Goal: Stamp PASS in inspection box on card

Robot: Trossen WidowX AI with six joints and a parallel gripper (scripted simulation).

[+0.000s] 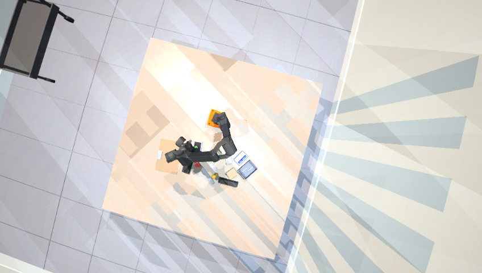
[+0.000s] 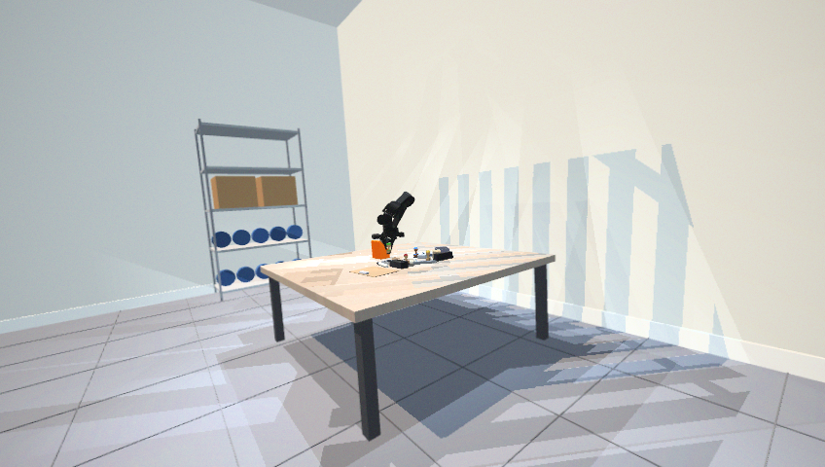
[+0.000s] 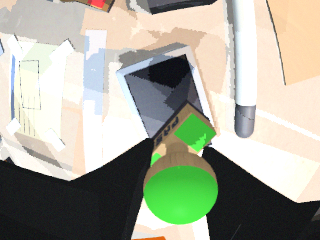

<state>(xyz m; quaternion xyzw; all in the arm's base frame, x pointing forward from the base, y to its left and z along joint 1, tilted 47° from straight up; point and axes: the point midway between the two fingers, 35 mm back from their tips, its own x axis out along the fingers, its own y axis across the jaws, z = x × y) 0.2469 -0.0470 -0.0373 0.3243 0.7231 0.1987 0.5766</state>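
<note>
My gripper (image 3: 178,151) is shut on the PASS stamp (image 3: 180,195) (image 1: 196,147) (image 2: 388,246), a wooden stamp with a round green knob. Its block, with a green patch and partly readable lettering, overlaps the lower right part of the ink pad (image 3: 142,90) in the wrist view. The pad is dark in a pale frame. The gap between stamp and pad cannot be judged, and the stamp's underside is hidden. The card (image 3: 52,92) lies at the left of the wrist view, with white pieces at its corners and a thin outlined box (image 3: 39,85). I make out no print in it.
A white marker-like rod (image 3: 245,60) with a grey end lies right of the pad. A pale blue strip (image 3: 94,75) lies between card and pad. A red-knobbed stamp (image 1: 197,164), yellow-knobbed stamp (image 1: 214,176), black block (image 1: 228,182) and my orange base (image 1: 210,118) (image 2: 379,249) stand around.
</note>
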